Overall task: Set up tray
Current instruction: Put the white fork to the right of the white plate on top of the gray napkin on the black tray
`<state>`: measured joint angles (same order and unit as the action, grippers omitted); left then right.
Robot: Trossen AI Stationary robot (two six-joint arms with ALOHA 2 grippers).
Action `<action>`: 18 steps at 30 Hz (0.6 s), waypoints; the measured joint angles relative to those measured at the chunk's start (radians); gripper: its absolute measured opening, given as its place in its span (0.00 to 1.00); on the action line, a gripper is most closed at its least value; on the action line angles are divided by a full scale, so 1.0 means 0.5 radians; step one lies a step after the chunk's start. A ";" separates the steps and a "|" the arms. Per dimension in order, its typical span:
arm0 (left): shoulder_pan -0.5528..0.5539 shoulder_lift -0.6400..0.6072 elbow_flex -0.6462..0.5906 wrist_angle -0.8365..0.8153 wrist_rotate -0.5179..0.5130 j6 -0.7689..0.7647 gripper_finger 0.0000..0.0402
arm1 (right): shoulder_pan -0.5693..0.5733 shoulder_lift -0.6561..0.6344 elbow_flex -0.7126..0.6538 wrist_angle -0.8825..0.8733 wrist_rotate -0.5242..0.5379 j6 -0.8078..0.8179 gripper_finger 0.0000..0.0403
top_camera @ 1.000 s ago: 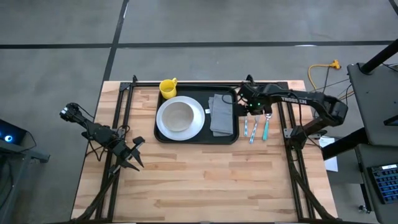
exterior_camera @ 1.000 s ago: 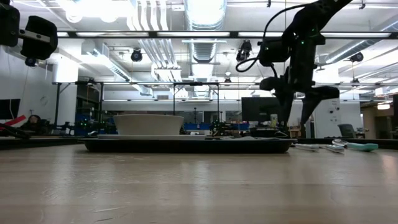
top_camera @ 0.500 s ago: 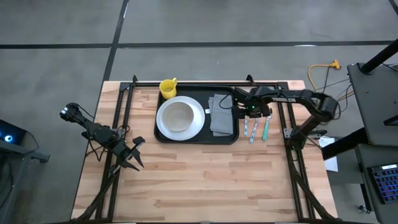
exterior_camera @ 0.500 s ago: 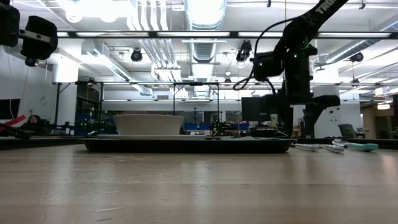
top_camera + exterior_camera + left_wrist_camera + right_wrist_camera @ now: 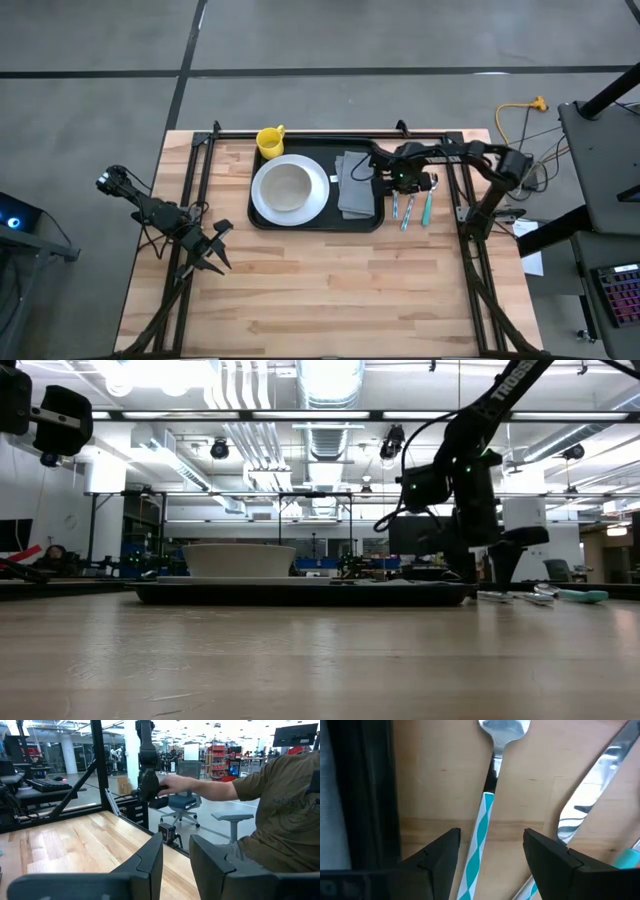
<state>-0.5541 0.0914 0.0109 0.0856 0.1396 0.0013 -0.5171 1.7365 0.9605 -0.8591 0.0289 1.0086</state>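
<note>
High view. The tray point(image 5: 262, 216) lies on the tabletop point(image 5: 330, 290) toward its far edge, about centred left to right. It carries a white plate point(image 5: 318, 189) with a bowl point(image 5: 287, 186) on it, and a folded grey napkin point(image 5: 355, 186) beside the plate. A yellow mug point(image 5: 269, 140) stands at the tray's far left corner; whether it is inside the rim cannot be told. Three pieces of cutlery point(image 5: 411, 206) lie on the bare wood just beside the tray's right edge, probably staged there for transfer onto the tray. The right gripper point(image 5: 405, 181) is directly over their upper ends. The left gripper point(image 5: 213, 255) waits raised above the left side of the tabletop, well apart from the tray.

Low view. The tray point(image 5: 300, 593) sits flat, the bowl point(image 5: 238, 559) rising above its rim. The right gripper point(image 5: 482, 565) is down near the surface beside the tray, with the cutlery point(image 5: 560, 595) lying flat to its right.

Left wrist view. The left gripper point(image 5: 175, 865) has its fingers point(image 5: 150, 862) apart and empty. A person point(image 5: 270, 805) sits beyond the table.

Right wrist view. The right gripper point(image 5: 490, 852) has its fingers point(image 5: 437, 855) spread on either side of a teal-and-white striped handle point(image 5: 482, 827) of a spoon point(image 5: 502, 729), not yet closed on it. This straddling pose suits a pinch on the handle. A second utensil point(image 5: 592, 790) lies just beside, so a clean single pick is likely to need care.
</note>
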 joint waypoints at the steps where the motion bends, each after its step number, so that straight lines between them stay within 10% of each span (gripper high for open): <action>1: 0.000 0.000 0.000 0.000 0.000 0.000 0.19 | 0.000 0.013 0.001 0.003 -0.005 -0.011 0.52; 18: 0.000 0.000 0.000 0.000 0.000 0.000 0.19 | 0.005 0.066 0.005 0.012 -0.007 -0.035 0.52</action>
<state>-0.5541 0.0914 0.0109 0.0856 0.1394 0.0013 -0.5148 1.7695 0.9630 -0.8532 0.0256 0.9913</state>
